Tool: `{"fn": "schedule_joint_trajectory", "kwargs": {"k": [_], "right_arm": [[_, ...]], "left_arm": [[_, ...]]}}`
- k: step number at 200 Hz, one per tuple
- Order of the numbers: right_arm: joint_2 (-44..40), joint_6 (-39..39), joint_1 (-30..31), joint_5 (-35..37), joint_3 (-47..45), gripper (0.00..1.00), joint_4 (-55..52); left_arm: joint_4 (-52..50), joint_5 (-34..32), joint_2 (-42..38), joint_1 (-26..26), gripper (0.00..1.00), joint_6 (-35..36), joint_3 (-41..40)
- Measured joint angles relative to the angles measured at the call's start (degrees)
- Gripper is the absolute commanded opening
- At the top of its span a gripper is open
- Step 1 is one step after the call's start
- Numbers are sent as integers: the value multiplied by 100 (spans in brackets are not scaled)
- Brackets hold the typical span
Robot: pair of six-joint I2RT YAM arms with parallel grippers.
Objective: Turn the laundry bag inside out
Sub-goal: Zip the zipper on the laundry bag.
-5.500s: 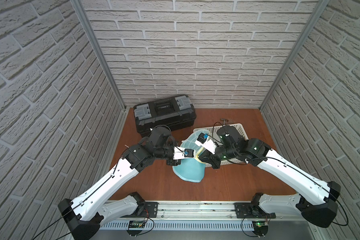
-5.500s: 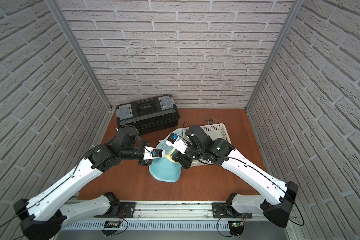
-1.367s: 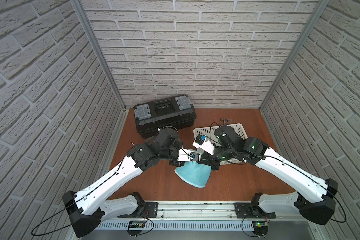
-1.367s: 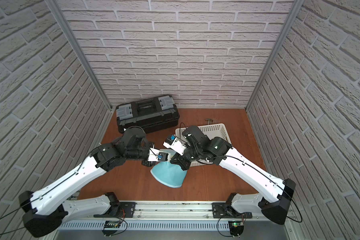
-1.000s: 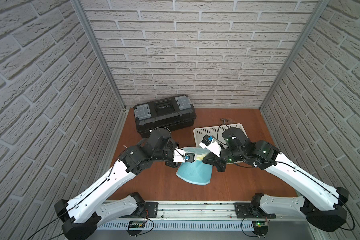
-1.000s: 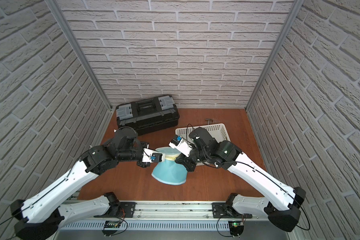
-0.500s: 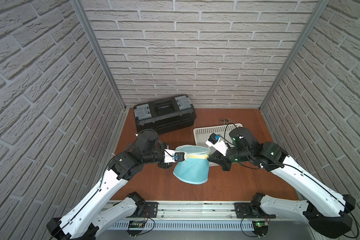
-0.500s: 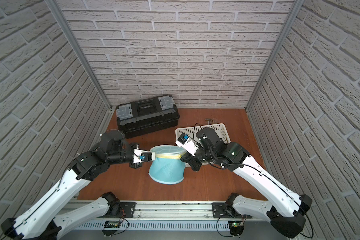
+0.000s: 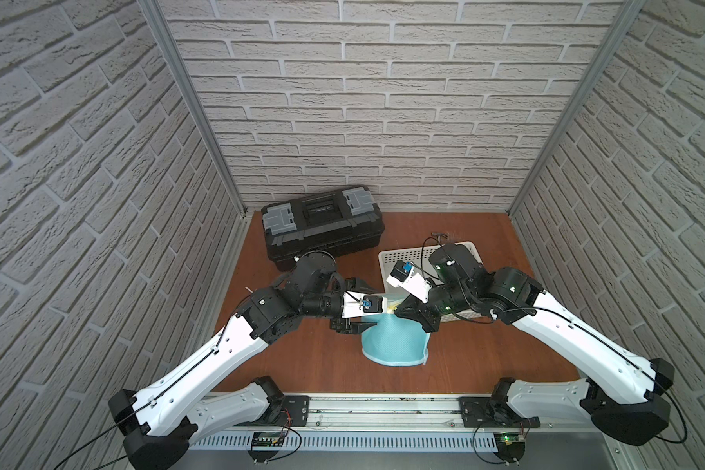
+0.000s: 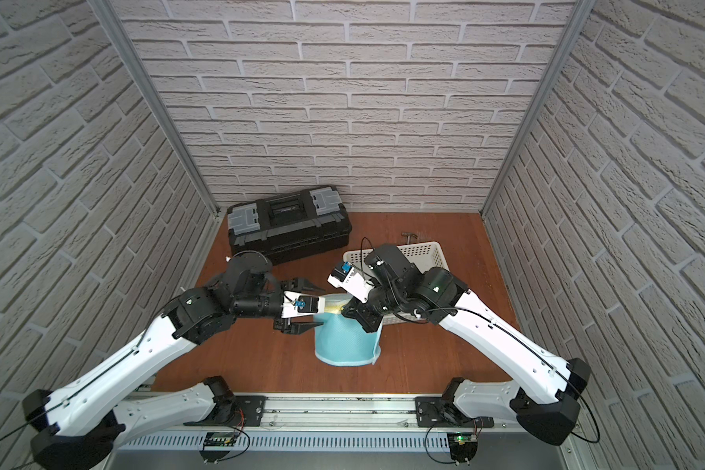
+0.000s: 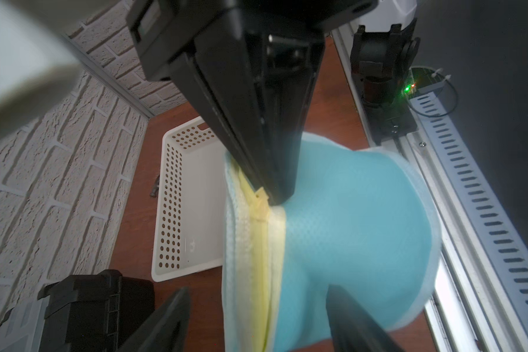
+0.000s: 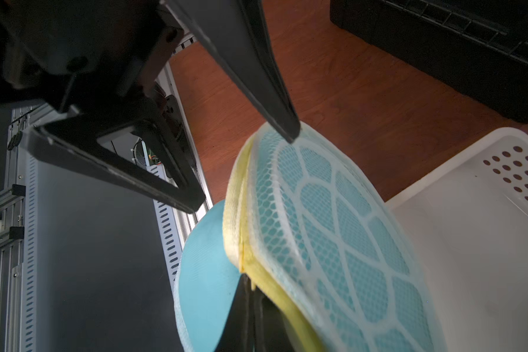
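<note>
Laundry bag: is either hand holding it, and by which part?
The right hand is shut on the bag at its yellow-trimmed rim. The left hand is open, its fingers either side of the rim, gripping nothing.

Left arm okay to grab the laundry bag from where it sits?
Likely yes. The left gripper is open, and the laundry bag appears to sit between its fingers with nothing blocking. The right gripper is shut on the yellow trim.
</note>
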Motion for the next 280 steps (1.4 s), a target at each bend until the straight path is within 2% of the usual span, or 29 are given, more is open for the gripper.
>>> {"fn": "schedule_joint_trajectory", "kwargs": {"k": [18,61,80,123,185,280], "right_arm": [[66,0,52,-44,22,3,70],[85,0,72,-55,24,3,170],[83,-4,79,-37,24,3,186],[-20,-52,90,256,-20,3,197],[-566,-203,-315,420,-323,3,13],[-599,-308,-433,385,-372,3,2]], "left_arm": [[2,-33,114,-4,58,-55,57],[-61,-85,173,-4,15,-101,170],[-103,-107,173,-4,0,-72,177],[-114,-205,46,-2,0,142,155],[0,-122,-938,343,0,634,-369],[136,103,-1071,562,0,789,-551]]}}
